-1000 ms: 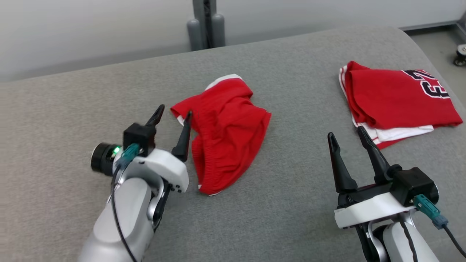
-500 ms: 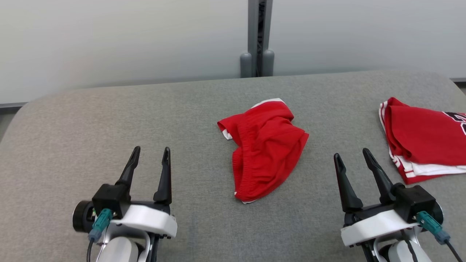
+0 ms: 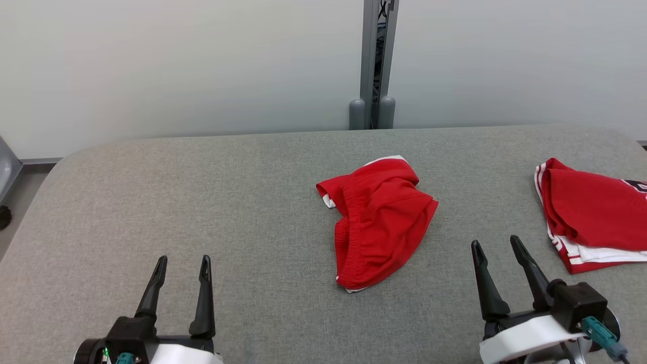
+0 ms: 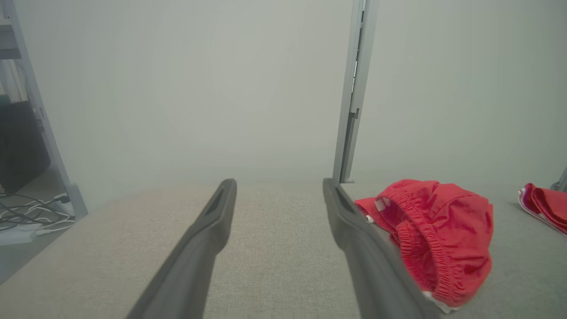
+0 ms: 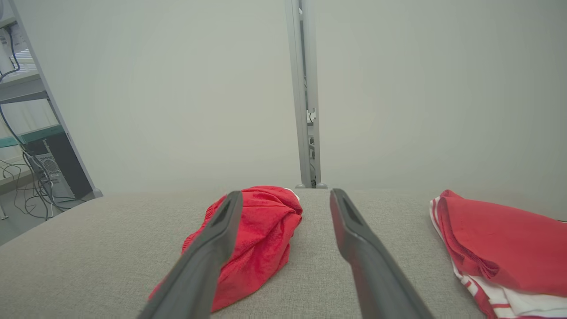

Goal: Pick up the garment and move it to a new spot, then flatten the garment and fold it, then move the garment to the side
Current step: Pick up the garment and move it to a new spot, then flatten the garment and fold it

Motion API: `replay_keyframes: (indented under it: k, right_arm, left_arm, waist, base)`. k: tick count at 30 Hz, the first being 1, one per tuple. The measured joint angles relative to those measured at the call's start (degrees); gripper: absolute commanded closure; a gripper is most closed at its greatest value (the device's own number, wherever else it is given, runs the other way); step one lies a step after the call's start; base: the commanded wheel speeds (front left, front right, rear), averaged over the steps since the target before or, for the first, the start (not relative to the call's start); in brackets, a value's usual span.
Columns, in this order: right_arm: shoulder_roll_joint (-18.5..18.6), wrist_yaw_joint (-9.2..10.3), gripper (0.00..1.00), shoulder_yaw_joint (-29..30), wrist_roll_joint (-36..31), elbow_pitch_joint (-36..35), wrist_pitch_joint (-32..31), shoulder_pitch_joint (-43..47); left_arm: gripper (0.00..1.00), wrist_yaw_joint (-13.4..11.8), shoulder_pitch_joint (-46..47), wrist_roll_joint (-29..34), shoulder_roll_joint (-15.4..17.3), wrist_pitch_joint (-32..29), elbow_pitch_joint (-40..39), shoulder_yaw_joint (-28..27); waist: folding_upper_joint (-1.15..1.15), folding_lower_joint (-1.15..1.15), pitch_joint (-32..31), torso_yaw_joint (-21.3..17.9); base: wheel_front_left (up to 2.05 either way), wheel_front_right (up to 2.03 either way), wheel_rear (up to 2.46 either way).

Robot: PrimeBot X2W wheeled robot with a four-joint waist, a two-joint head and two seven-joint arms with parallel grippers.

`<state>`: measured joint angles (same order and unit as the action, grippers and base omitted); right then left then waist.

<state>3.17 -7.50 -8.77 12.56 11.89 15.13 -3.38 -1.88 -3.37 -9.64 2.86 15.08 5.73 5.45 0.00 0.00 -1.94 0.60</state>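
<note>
Garment [image 3: 379, 222]: red shorts, white trim, elastic waistband exposed, crumpled in a heap at the centre of the grey desk [image 3: 202, 192]. Left gripper [image 3: 183, 262] and right gripper [image 3: 495, 243]: jaws spread wide, holding nothing, clear of the cloth.

Bright, even, soft light; faint shadows; wrist views hazy, foreground blurred.

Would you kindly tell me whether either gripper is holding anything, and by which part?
Nothing is held. The left gripper and right gripper are both open, clear of the red shorts crumpled on the grey surface.
</note>
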Motion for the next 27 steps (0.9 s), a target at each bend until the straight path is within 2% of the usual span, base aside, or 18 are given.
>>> replay_keyframes:
  k: [11, 27]
  right_arm:
    - [0.10, 0.00, 0.00, 0.58, -1.11, -0.05, 0.00, 2.29]
    - [0.00, 0.00, 0.00, 0.70, -1.11, 0.02, 0.00, 2.74]
  left_arm:
    - [0.00, -2.18, -1.27, -2.72, -0.03, 0.00, 0.93, 1.36]
    - [0.00, -1.71, -1.40, -3.01, -0.04, 0.00, 2.87, 2.15]
  waist:
    - [0.00, 0.00, -0.37, 0.21]
    - [0.00, 0.00, -0.87, -0.24]
  base:
    - [0.00, 0.00, 0.00]
    - [0.00, 0.00, 0.00]
